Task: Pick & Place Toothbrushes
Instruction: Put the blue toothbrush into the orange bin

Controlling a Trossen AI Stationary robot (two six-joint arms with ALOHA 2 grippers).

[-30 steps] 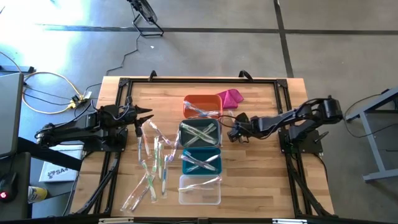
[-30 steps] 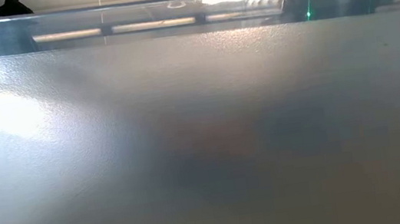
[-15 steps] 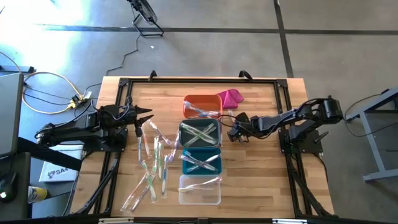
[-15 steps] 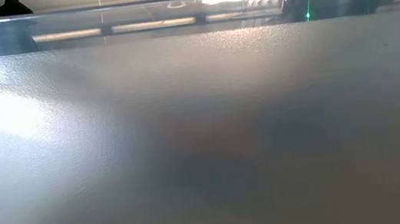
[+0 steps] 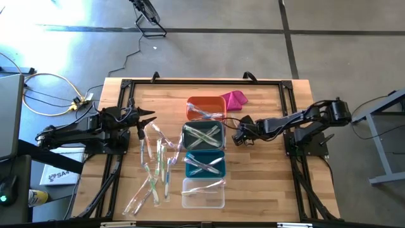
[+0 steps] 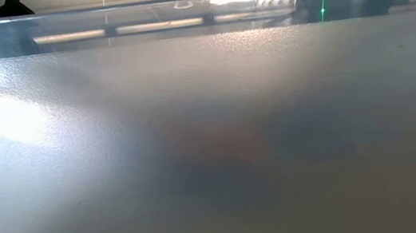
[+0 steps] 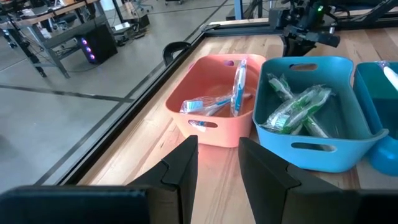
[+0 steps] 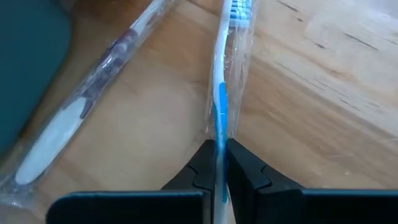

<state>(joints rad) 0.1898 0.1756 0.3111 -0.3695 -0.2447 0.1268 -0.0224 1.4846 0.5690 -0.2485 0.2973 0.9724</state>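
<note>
Several wrapped toothbrushes (image 5: 155, 168) lie loose on the table left of a row of bins: orange (image 5: 205, 107), grey (image 5: 204, 136), teal (image 5: 204, 163) and clear (image 5: 203, 193). The first three bins hold toothbrushes. My right gripper (image 5: 236, 135) sits low at the grey bin's right side, shut on a blue toothbrush (image 8: 222, 81) in a clear wrapper. A white toothbrush (image 8: 87, 99) lies on the wood beside it. My left gripper (image 5: 150, 120) waits open at the far end of the loose pile, holding nothing. My right gripper pinches the blue toothbrush's handle (image 8: 219, 134), wrapper and all, between its two fingertips. The fingers come from the table's right side, slanting down, and lie along the brush. The brush runs on ahead of them, its bristle head (image 8: 239, 9) farthest off, close over the wood.
A magenta cloth lump (image 5: 234, 99) lies at the far side, right of the orange bin. A black frame (image 5: 190, 82) runs around the tabletop. The low view shows only a blurred grey surface. Bare wood (image 5: 266, 177) spreads right of the bins.
My right gripper has shut on the blue toothbrush beside the grey bin, staying almost where it was.
</note>
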